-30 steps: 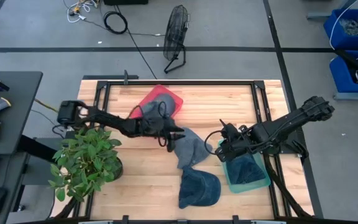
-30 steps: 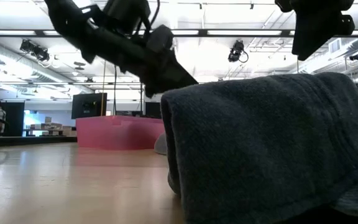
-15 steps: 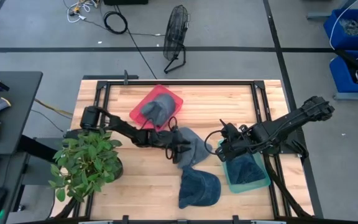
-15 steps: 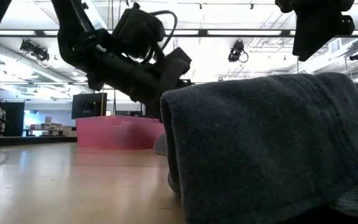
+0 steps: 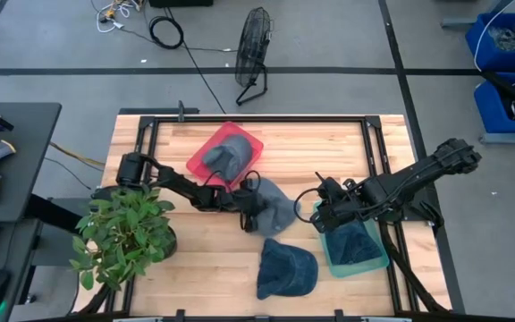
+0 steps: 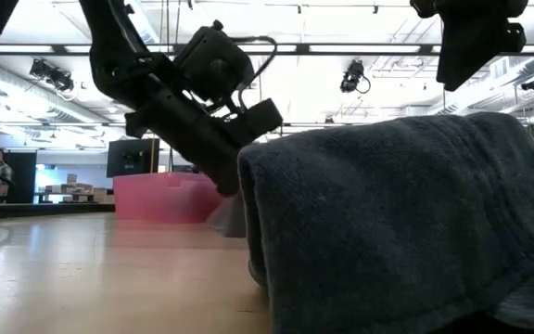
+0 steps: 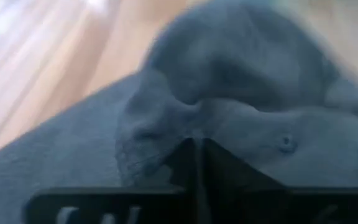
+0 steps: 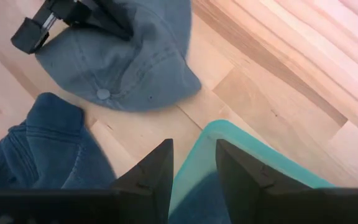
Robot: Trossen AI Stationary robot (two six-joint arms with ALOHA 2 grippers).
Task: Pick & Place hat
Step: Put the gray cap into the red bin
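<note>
While my left end effector (image 5: 250, 212) pinches a fold of the soft, limp grey hat (image 5: 274, 207), I'd expect sagging.

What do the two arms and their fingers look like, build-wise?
Both arms are matte black, made of jointed links. The left arm has thin black cable looped near its wrist; the right arm looks the same. The right gripper's fingers are flat, dark, angular plates, unmarked.

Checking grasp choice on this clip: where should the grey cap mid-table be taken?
Take the grey cap by the soft edge facing the left pincer, coming in low from the robot's left: it lies flattened on the table, so only folded fabric offers a pinch.
</note>
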